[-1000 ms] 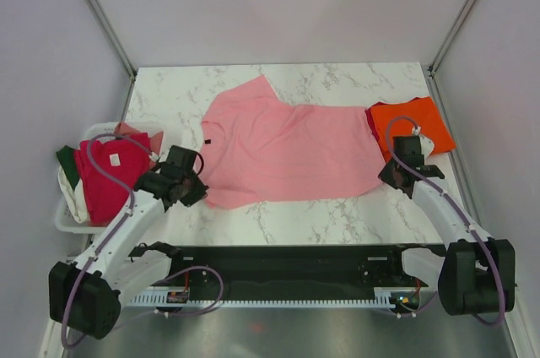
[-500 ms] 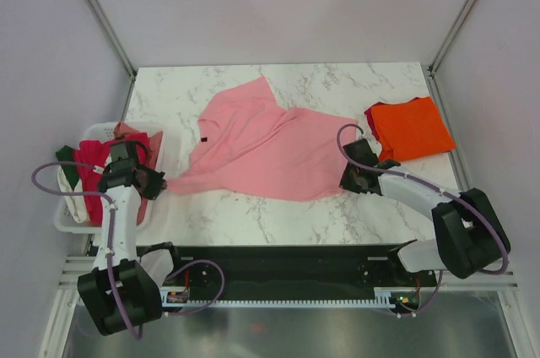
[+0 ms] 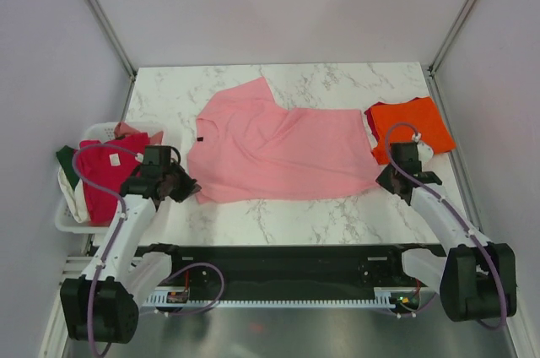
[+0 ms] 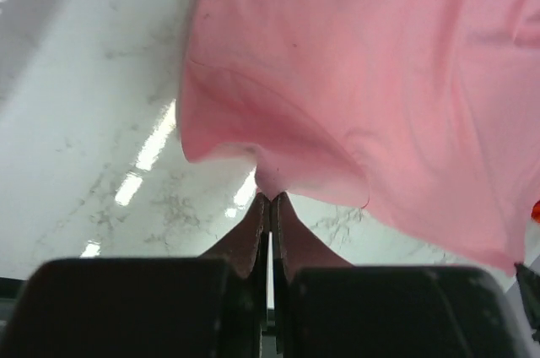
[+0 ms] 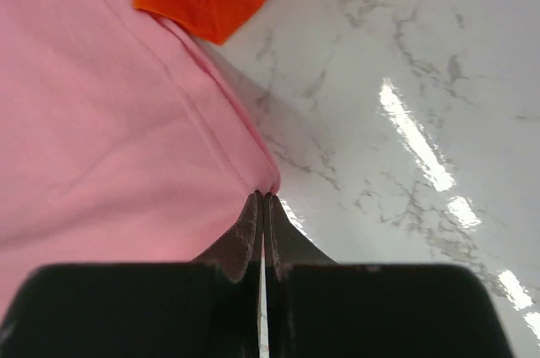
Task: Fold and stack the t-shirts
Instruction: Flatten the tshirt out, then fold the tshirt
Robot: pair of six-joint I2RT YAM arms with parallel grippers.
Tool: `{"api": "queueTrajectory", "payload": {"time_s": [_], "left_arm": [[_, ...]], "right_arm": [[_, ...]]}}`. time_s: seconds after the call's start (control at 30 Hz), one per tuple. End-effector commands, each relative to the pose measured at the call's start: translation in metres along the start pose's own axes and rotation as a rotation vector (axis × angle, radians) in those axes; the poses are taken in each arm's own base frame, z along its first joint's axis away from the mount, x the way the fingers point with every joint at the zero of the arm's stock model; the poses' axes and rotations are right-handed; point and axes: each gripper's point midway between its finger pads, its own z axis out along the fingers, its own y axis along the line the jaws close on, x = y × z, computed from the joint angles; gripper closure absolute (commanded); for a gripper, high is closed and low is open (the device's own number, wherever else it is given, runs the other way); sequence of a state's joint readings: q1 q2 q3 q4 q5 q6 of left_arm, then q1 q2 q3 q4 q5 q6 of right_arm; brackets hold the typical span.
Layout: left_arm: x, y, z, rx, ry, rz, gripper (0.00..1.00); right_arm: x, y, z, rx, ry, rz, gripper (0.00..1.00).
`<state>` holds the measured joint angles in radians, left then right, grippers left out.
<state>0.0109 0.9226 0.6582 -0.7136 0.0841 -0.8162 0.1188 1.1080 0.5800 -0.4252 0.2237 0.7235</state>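
Fingers of left gripper (image 4: 270, 206) clamp pink t-shirt (image 3: 278, 151) at its 8 o'clock corner, right gripper (image 5: 263, 202) fingers at 4 o'clock. White marble table (image 3: 337, 79), pale lilac walls (image 3: 253, 3). Count: one pink t-shirt flat mid-table, one orange t-shirt (image 3: 413, 126) at 2 o'clock, one basket (image 3: 97, 129) at 9 o'clock.

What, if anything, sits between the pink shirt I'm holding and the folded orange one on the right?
A dark red cloth edge does. The pink t-shirt reaches the orange t-shirt along its right edge, with only that red edge between them. The left gripper and right gripper are shut on its near corners.
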Motion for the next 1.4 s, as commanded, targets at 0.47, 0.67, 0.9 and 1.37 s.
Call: {"api": "queueTrajectory", "payload": {"time_s": [0.47,0.67,0.9,1.37], "left_arm": [[-0.015,-0.031,-0.011,-0.016,-0.028,0.098,0.98],[-0.036,-0.065,-0.006,-0.003,-0.028,0.109,0.98],[-0.056,-0.097,0.012,-0.018,-0.014,0.156,0.98],[-0.090,-0.138,0.041,-0.060,-0.063,0.200,0.98]], "right_arm": [[-0.019,0.008,0.004,-0.014,0.033,-0.026,1.00],[-0.034,0.024,0.015,-0.012,0.044,-0.032,1.00],[-0.051,0.037,0.030,0.008,0.038,-0.029,1.00],[-0.074,0.059,0.057,0.029,0.031,-0.004,1.00]]}}
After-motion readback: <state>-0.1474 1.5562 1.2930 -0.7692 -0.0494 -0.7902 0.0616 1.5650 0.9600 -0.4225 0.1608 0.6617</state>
